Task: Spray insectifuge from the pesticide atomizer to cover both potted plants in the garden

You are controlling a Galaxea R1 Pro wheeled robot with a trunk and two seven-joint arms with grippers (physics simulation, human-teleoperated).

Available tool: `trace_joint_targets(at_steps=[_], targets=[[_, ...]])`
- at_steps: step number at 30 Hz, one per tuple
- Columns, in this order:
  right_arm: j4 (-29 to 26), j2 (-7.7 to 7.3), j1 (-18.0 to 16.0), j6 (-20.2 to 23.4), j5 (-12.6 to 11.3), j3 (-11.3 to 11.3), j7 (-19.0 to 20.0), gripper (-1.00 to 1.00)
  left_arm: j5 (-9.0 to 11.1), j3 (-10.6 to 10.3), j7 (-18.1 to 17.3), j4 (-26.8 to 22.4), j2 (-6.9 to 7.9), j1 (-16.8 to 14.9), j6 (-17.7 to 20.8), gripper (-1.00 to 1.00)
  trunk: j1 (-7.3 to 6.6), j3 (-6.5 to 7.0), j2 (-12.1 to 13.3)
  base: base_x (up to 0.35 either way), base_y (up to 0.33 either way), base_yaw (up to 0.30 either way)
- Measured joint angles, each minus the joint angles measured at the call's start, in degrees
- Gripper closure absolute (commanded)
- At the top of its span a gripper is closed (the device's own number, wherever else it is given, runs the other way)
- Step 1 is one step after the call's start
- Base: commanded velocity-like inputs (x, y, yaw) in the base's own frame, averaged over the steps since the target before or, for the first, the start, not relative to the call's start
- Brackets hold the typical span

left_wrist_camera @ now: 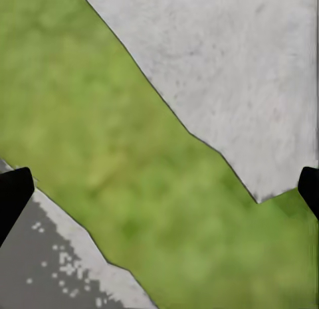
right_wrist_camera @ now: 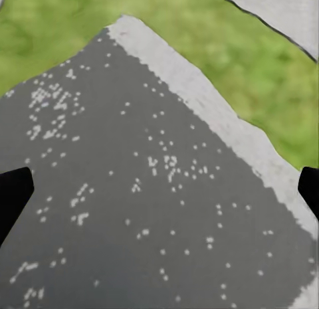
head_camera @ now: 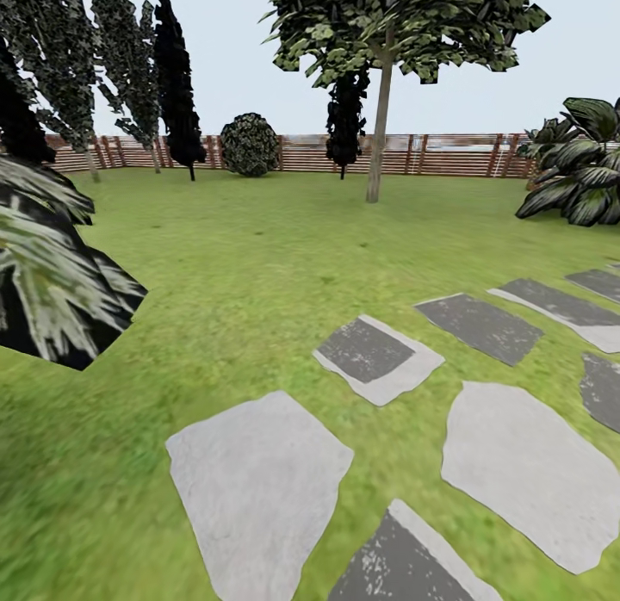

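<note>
- Landmark: the lone-trunk tree [head_camera: 379,110] at centre-back of the lawn [head_camera: 258,265]; all places given rel. to it.
- Far left of the tree, close to the cam: spiky thin-leaved plant [head_camera: 52,274], no pot visible, so not judged a task plant.
- Left of the tree, at the fence [head_camera: 301,153]: dark cypresses, then a round bush [head_camera: 250,145].
- Below the tree, toward the cam: grey stepping stones [head_camera: 258,489], running off to the right.
- Right of the tree: big broad-leaved shrub [head_camera: 581,157].
- Left gripper [left_wrist_camera: 159,189]: fingertips wide apart at the frame edges, nothing btwn them; grass and stone edges beneath.
- Right gripper [right_wrist_camera: 159,193]: fingers spread just as wide, holding nothing; dark speckled stone [right_wrist_camera: 153,189] beneath.
- Key relation: atomizer and both potted plants not located in these frames, so bearing from the jaws, long axis and nearer arm can't be told. Judgement: robot in transit; search comes before any reach.
</note>
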Motion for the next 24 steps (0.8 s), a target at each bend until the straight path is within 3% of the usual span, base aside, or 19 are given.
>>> trace_joint_targets(at_steps=[24], targets=[[0.00,0.00,0.00,0.00,0.00,0.00,0.01,-1.00,0.00,0.00,-0.01,0.00,0.00,-0.02,0.00,-1.00,0.00,0.00,0.00,0.339,-0.132,0.000]])
